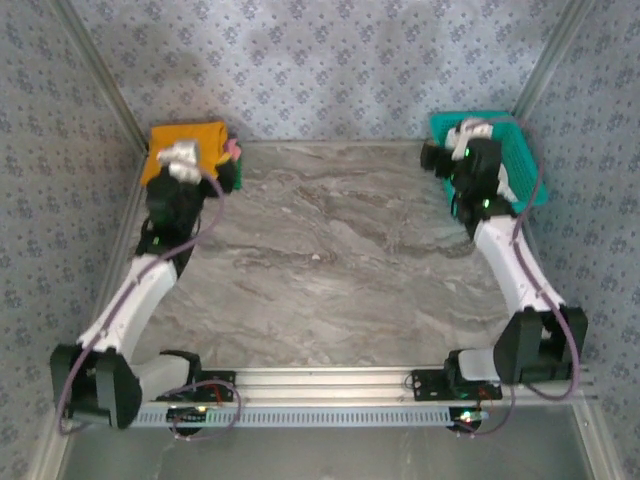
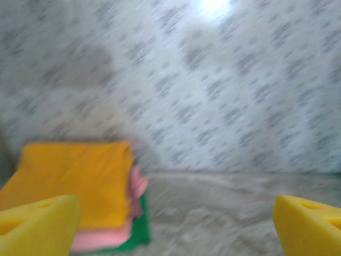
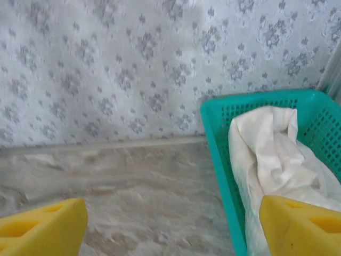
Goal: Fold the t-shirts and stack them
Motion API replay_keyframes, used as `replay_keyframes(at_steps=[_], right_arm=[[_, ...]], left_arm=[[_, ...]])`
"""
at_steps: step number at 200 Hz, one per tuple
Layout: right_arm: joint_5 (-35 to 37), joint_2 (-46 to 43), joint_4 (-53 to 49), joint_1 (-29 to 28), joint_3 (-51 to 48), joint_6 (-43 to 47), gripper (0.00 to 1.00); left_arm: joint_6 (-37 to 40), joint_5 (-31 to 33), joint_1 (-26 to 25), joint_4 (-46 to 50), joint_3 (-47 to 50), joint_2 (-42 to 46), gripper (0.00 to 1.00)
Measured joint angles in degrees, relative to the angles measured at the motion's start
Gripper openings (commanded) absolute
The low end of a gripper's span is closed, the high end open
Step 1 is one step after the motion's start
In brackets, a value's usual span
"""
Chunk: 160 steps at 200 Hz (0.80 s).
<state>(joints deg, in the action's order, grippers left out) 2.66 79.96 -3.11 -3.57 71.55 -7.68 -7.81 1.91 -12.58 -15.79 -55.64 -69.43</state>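
Folded stack: orange shirt [image 2: 74, 176] on pink shirt [image 2: 136, 186] on green shirt [image 2: 139, 229], at the table's [image 1: 340, 260] far-left corner, leaving the centre free for folding.
White t-shirt [image 3: 272, 154]: crumpled inside the teal basket [image 3: 213, 122], far-right corner; not yet folded.
Left gripper [image 2: 176, 224]: jaws spread wide, empty, facing the stack.
Right gripper [image 3: 173, 224]: jaws spread, empty, facing the basket; judged positioned to draw the shirt out.
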Motion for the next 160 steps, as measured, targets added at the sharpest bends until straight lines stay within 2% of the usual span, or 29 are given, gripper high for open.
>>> replay_keyframes(at_steps=[32,58,72,78,98,130,137,160], right_arm=[[-5.42,16.52,-13.60,3.72,22.58,-5.40,0.81],[-6.56,31.82,-25.51,7.72,39.10,-6.99,0.81],[-6.49,39.63,-31.56,9.31,48.15,-7.10,0.85],[-6.38,42.36,-33.70,9.88,51.25,-7.30,0.88],[-5.33,48.96,-39.82,11.32,58.64,-7.61,0.89],[-3.58,50.05,-41.18,12.96,58.14,-8.31,0.95],[-3.78,50.60,-41.55,13.46,59.12,-8.52,1.00],[-5.88,56.68,-42.73,16.15,68.70,-9.57,0.96]], left_arm=[[2.19,-3.69,-7.82,14.67,-29.88,-22.69,0.90],[3.69,-6.80,-11.78,25.22,-44.09,-38.34,0.92],[3.91,-9.53,-13.75,30.62,-51.87,-46.14,0.92],[3.89,-10.67,-14.45,32.35,-55.25,-49.11,0.92],[3.63,-14.97,-16.79,38.32,-69.90,-59.45,0.92],[3.52,-18.99,-20.50,43.85,-86.36,-68.70,0.94],[3.52,-19.47,-21.33,44.63,-88.26,-69.59,0.94],[3.67,-21.16,-24.00,45.22,-90.58,-70.66,0.96]])
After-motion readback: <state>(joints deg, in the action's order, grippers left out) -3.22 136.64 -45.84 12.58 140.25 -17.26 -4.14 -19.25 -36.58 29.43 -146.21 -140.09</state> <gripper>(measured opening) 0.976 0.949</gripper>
